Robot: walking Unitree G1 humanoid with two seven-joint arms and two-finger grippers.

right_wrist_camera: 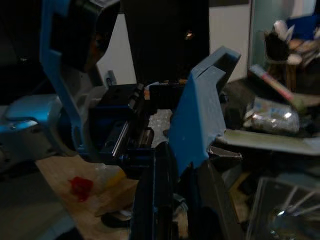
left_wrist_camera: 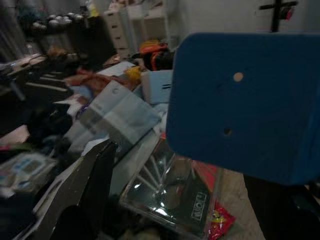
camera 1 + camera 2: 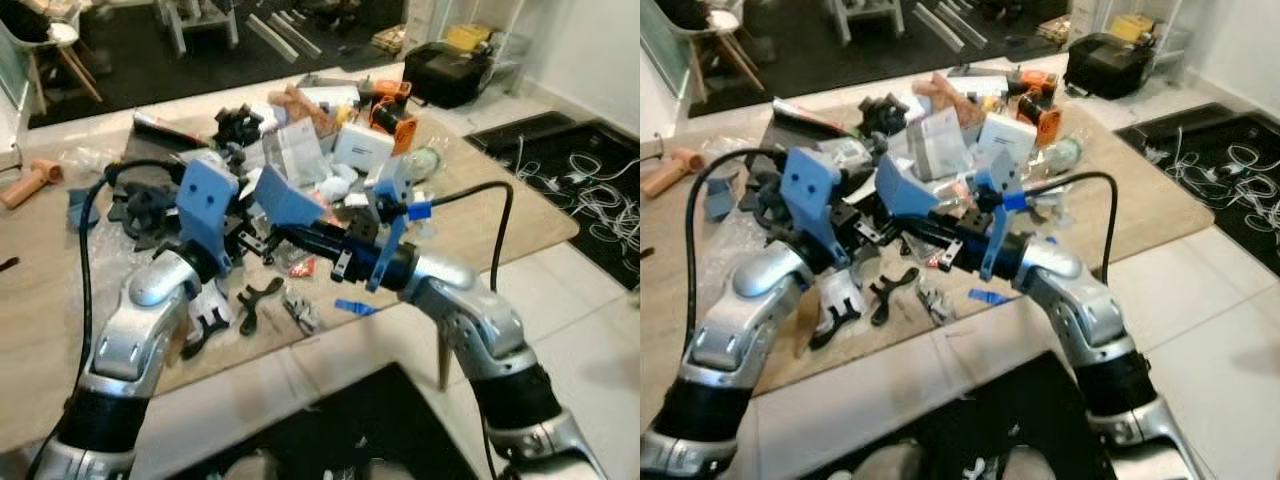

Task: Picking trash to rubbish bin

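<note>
Both grippers hang close together over the trash point(image 3: 300, 150) heaped just ahead. Left gripper point(image 3: 245, 245) and right gripper point(image 3: 275, 240): fingers parted. Best separate them, then pick one loose wrapper point(image 3: 301, 266).

Both silver arms reach forward and bend inward so that their wrists nearly meet ahead of the chest. The left gripper point(image 3: 245, 240) and the right gripper point(image 3: 290, 238) sit close together, their blue wrist housings almost touching. The fingers are partly hidden by those housings, but both pairs can be seen to be parted.
</note>
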